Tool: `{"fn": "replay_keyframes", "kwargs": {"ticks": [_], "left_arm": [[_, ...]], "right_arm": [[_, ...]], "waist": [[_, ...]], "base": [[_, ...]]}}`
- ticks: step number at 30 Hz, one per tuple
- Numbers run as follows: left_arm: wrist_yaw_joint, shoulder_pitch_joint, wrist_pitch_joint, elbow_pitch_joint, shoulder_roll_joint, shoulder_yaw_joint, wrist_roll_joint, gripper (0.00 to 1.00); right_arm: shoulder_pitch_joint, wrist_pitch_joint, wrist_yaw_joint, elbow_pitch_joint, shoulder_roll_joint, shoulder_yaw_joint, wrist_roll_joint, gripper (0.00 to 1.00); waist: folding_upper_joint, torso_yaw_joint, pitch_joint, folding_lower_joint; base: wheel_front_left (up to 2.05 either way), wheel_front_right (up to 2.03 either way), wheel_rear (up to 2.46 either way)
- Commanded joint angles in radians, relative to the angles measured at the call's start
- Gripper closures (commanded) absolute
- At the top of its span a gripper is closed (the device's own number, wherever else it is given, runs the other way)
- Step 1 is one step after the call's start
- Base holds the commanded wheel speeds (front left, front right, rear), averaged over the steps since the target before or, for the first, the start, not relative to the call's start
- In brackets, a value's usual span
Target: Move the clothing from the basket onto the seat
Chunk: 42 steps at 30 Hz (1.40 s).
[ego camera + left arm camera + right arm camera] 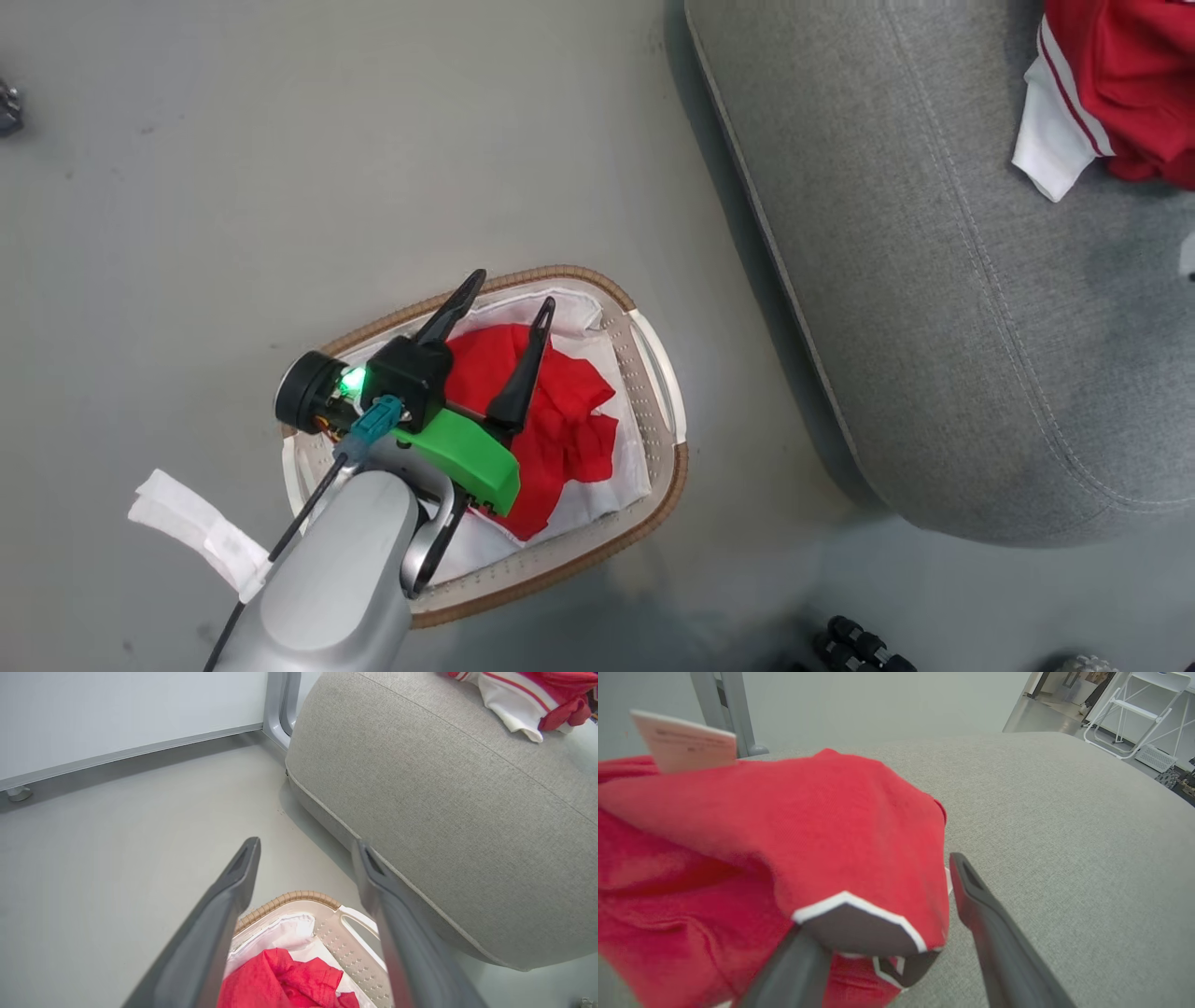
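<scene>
A crumpled red piece of clothing [546,420] lies in the oval basket [569,551] on its white liner. My left gripper [512,294] hovers over the basket, open and holding nothing; the left wrist view shows the gripper [307,849] above the basket rim [289,898] and the red fabric [280,980]. The grey seat [934,280] stands to the right. On it lies another red garment with white trim [1111,93]. In the right wrist view my right gripper [901,868] stands open on the seat [1064,835]. That red garment [808,826] is draped over its left finger and hides the tip.
A white tag hangs from my left arm's cable left of the basket. Dark parts [859,649] show at the bottom right. A wall panel and a metal leg [278,704] stand beyond the seat. A white folding chair [1134,709] is far behind.
</scene>
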Motion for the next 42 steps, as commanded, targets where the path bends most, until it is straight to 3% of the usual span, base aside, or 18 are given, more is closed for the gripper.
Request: {"fn": "replay_keyframes", "kwargs": {"ticks": [1, 7, 14, 25, 33, 42], "left_arm": [[-0.003, 0.022, 0.001, 0.0, -0.001, 0.017, -0.001, 0.0], [-0.003, 0.073, 0.001, 0.001, -0.015, 0.083, 0.01, 0.0], [0.002, 0.164, 0.001, -0.025, -0.04, 0.199, 0.045, 0.0], [0.033, 0.293, 0.001, -0.076, -0.076, 0.423, 0.107, 0.0], [0.037, 0.349, 0.001, -0.086, -0.086, 0.549, 0.148, 0.0], [0.034, 0.424, 0.001, -0.094, -0.09, 0.606, 0.143, 0.0]], "right_arm": [[0.042, -0.004, -0.001, -0.014, 0.009, -0.009, -0.011, 0.0], [0.157, -0.004, -0.001, -0.073, 0.038, 0.024, -0.03, 0.0], [0.284, -0.004, -0.001, -0.179, 0.095, 0.09, 0.024, 0.0], [0.38, -0.004, -0.001, -0.322, 0.183, 0.312, 0.048, 0.0], [0.431, -0.004, -0.001, -0.329, 0.221, 0.415, 0.06, 0.0], [0.498, -0.004, -0.001, -0.304, 0.237, 0.431, 0.087, 0.0]], "waist": [[0.0059, -0.009, -0.045, -0.0001], [0.0059, -0.015, -0.131, -0.0001], [0.0059, 0.004, -0.232, -0.0001], [0.0059, 0.098, -0.342, -0.0001], [0.0059, 0.166, -0.393, -0.0001], [0.0059, 0.199, -0.452, -0.0001]], "base": [[0.0, 0.0, 0.0], [0.0, 0.0, 0.0], [0.0, 0.0, 0.0], [0.0, 0.0, 0.0], [0.0, 0.0, 0.0], [0.0, 0.0, 0.0]]}}
